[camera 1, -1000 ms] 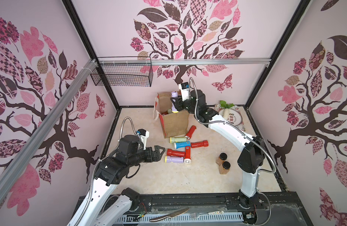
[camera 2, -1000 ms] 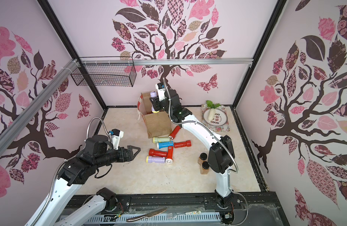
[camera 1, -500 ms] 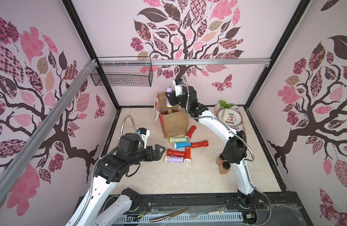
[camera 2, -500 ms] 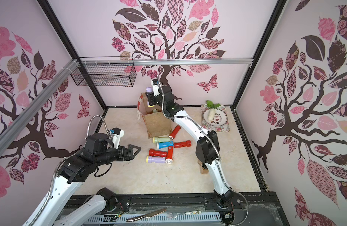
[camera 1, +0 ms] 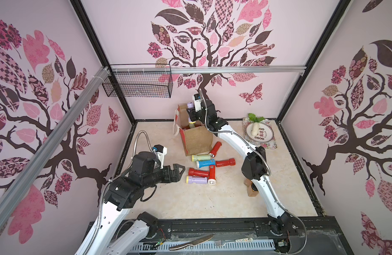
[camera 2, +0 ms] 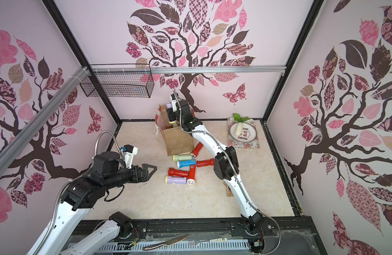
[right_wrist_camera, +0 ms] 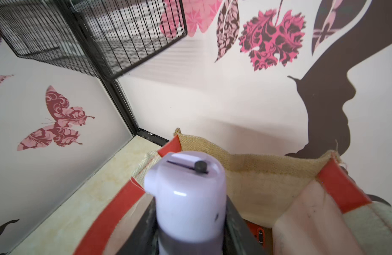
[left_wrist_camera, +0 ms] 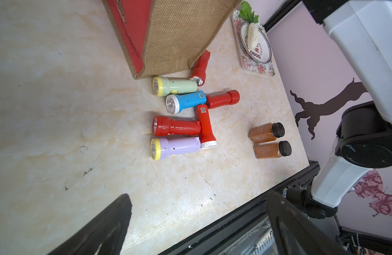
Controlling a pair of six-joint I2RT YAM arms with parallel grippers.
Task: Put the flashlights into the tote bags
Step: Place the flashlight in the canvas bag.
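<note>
Lilac flashlight, glossy, black-switched, clamped in right claw over burlap tote bag; left claw gapes empty.

Before my left gripper: beige marble-look tabletop, bare and free.
Beyond: small coloured plastic flashlights crowd the tan burlap tote bag foot.

The left arm rises from the table's front edge with its forearm level, and the left gripper is spread wide and empty. The right arm stretches toward the back edge, wrist nearly level, the right gripper clamped on a lilac flashlight.
</note>
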